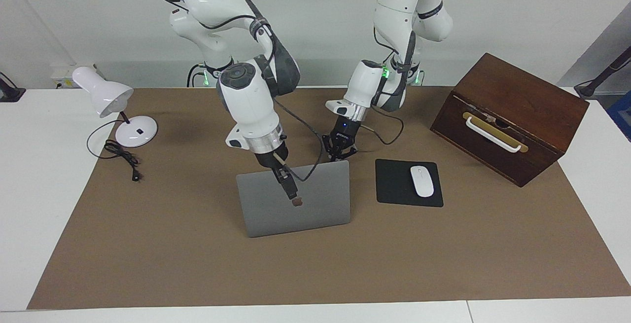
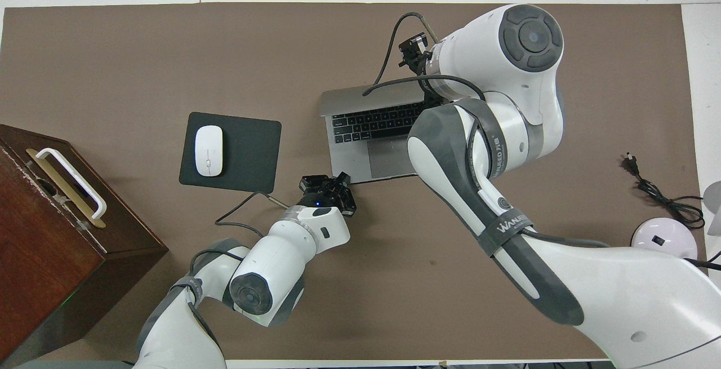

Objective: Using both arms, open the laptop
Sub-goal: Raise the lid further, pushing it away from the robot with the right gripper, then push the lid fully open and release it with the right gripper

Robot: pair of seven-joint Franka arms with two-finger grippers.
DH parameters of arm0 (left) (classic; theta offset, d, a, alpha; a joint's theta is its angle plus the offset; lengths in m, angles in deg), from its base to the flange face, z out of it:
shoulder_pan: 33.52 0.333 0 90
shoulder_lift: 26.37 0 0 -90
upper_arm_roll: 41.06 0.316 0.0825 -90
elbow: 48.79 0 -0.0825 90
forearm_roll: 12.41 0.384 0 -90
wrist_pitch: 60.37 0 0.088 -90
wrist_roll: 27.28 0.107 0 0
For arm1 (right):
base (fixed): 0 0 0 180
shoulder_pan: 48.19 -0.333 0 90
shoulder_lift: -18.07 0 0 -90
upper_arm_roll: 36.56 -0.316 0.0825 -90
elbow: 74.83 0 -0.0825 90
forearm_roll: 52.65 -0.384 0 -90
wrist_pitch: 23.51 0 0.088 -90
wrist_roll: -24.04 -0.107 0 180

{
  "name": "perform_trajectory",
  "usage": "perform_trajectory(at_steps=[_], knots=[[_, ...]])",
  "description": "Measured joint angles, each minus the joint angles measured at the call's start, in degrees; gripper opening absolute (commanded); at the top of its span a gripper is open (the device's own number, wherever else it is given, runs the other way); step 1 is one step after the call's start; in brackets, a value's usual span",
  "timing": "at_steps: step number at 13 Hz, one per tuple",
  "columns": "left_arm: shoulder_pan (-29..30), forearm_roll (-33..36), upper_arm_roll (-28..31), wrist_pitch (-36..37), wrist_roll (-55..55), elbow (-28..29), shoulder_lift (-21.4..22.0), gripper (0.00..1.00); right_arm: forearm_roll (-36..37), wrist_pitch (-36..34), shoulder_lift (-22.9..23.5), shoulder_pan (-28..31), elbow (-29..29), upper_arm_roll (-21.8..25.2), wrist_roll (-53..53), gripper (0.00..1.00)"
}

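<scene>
The silver-grey laptop [image 1: 315, 209] stands open mid-mat, its lid raised with the logo side turned away from the robots. Its keyboard and palm rest [image 2: 360, 160] show in the overhead view. My right gripper [image 1: 294, 194] hangs over the lid's outer face just above the logo, its fingers wide apart; the right arm hides it in the overhead view. My left gripper [image 1: 339, 155] is shut, with its tips [image 2: 339, 179] at the base's corner nearest the robots, toward the left arm's end. Whether it touches the base I cannot tell.
A black mouse pad [image 1: 394, 185] with a white mouse [image 1: 422, 181] lies beside the laptop toward the left arm's end. A dark wooden box [image 1: 512, 111] with a white handle stands past it. At the right arm's end is a white desk lamp [image 1: 106, 97] with its cable [image 1: 123, 158].
</scene>
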Motion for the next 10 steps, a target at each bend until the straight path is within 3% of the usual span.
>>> perform_trajectory(at_steps=[10], knots=[[0.0, 0.0, 0.0, -0.01, 0.0, 0.0, 0.0, 0.0, 0.0, -1.58, 2.36, 1.34, 4.73, -0.01, 2.69, 0.91]])
